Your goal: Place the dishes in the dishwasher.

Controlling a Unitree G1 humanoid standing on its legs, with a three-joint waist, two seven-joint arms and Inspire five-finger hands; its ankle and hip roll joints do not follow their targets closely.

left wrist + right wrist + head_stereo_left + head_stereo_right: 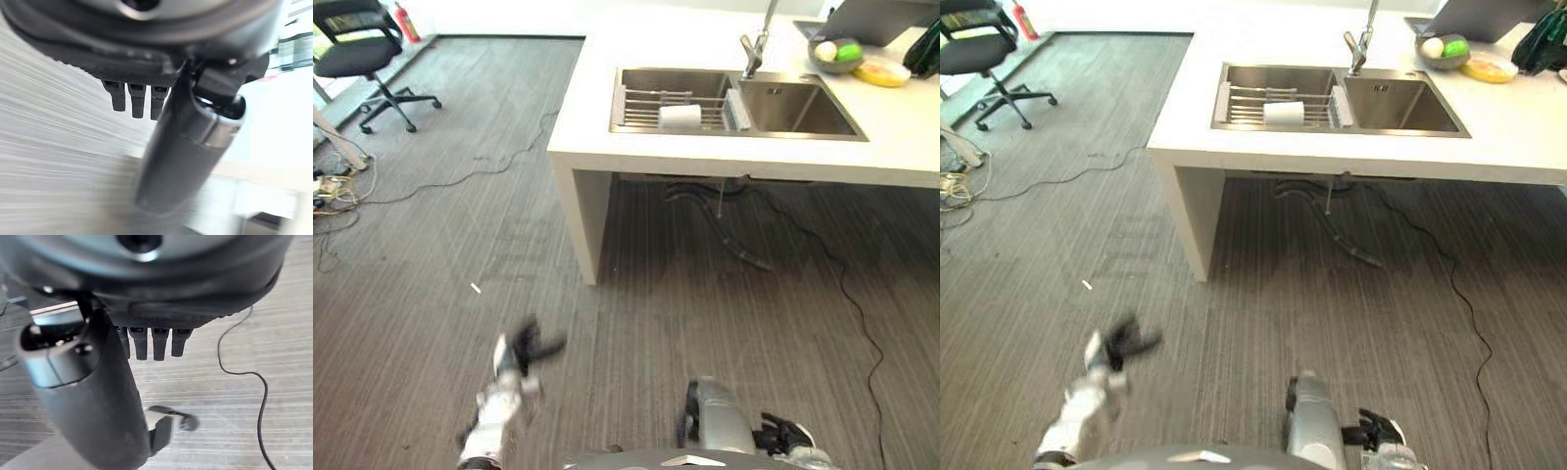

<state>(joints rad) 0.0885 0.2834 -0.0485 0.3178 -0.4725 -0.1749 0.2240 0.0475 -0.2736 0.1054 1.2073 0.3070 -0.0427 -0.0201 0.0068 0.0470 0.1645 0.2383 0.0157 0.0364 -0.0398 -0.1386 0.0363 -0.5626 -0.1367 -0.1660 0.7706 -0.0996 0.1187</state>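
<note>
A white cup lies on its side on a wire rack in the left basin of a steel sink, set in a white counter. On the counter at the far right stand a grey bowl with fruit and a yellow dish. My left hand hangs low over the carpet, well short of the counter, its fingers straight and its thumb out, holding nothing. My right hand is at the lower edge by my side, with fingers straight and nothing in it.
The counter's thick white leg stands ahead, with hoses and a drain pipe beneath the sink. A black cable runs across the carpet at the right. An office chair and loose wires are at the far left.
</note>
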